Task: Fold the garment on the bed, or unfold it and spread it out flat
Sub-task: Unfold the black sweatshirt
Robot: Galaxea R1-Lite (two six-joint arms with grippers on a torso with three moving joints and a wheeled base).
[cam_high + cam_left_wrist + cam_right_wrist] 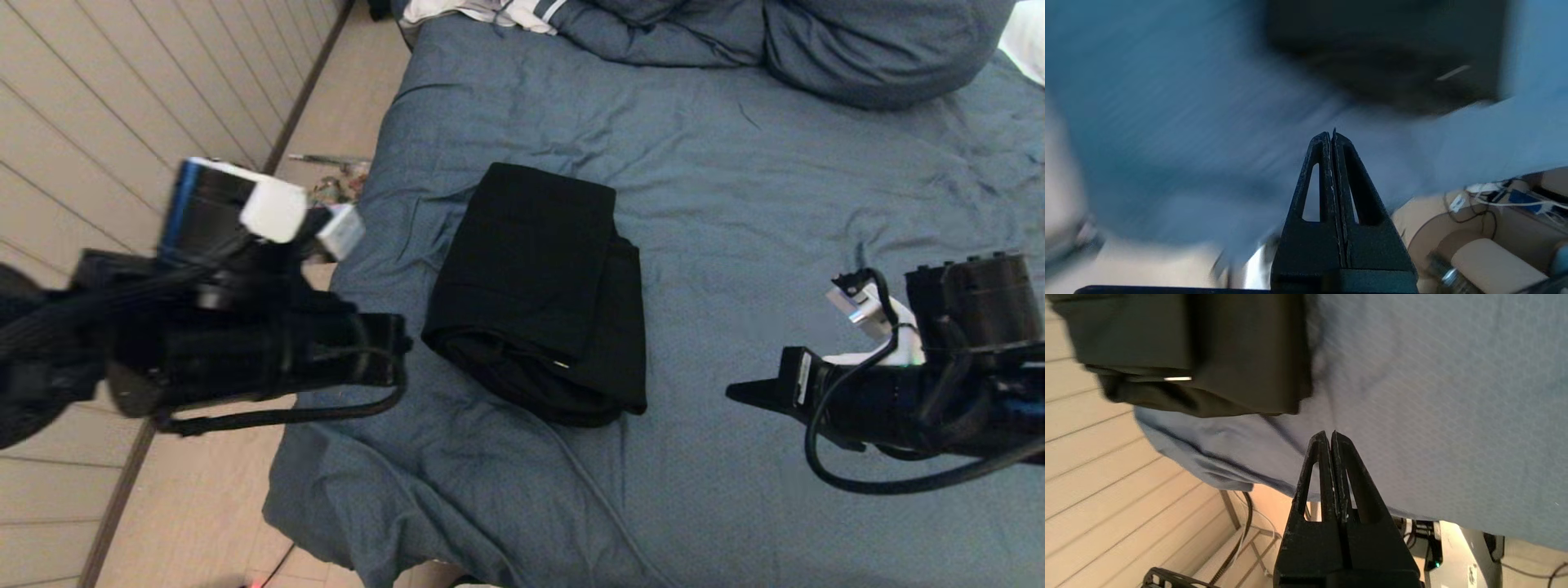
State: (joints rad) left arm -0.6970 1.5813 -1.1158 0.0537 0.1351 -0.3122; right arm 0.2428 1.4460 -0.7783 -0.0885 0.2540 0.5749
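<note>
The big bed fills most of the head view, covered in a wrinkled blue blanket, with blue pillows at the far end. A white striped cloth lies at the far corner. Beside the bed is a pale wood floor.

The black hoodie lies folded into a thick bundle in the middle of the bed, nearer the left edge.

The left gripper hangs over the left edge of the bed, near the hoodie and not touching it. Its 2 fingers are pressed tight together, holding nothing.

The right gripper hangs over the blanket, well apart from the hoodie. Its 2 fingers are also pressed together, holding nothing.
</note>
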